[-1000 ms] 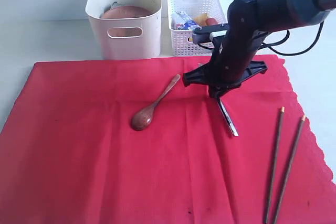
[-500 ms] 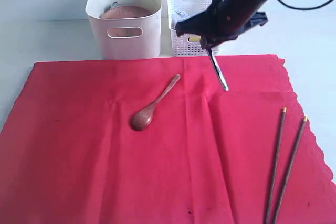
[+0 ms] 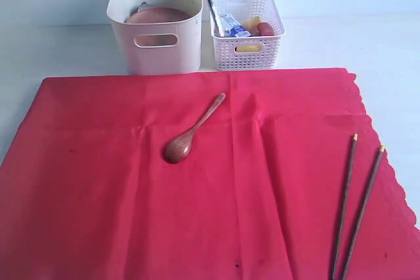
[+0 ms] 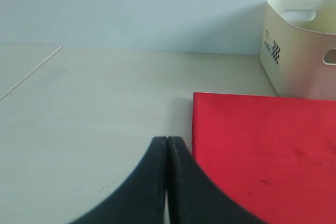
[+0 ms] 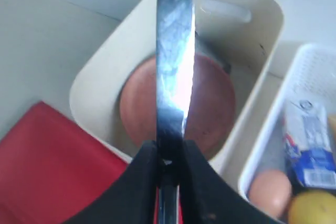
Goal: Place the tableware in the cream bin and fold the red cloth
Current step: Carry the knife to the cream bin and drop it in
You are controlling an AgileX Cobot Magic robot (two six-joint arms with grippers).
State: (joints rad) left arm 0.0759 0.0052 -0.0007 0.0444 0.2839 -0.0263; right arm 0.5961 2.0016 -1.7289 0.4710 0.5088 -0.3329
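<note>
Red cloth (image 3: 131,214) lies flat on the bench (image 3: 65,50), with its scalloped edge to the right and its far edge just short of the cream bin (image 3: 157,50) and lattice basket (image 3: 246,57). Wooden spoon (image 3: 190,132) lies mid-cloth and chopsticks (image 3: 354,208) near the scallops, with open cloth between.

Since a second ago the right hand (image 5: 169,156) has risen off the cloth. It grasps the silver knife (image 5: 173,61), whose blade hangs by the bin's basket-side rim. Left hand (image 4: 167,153) is clenched and empty, over bare bench.

Bin holds a wooden plate (image 5: 210,108). Basket holds egg (image 5: 269,190), lemon (image 5: 312,208) and milk carton (image 5: 310,145).
</note>
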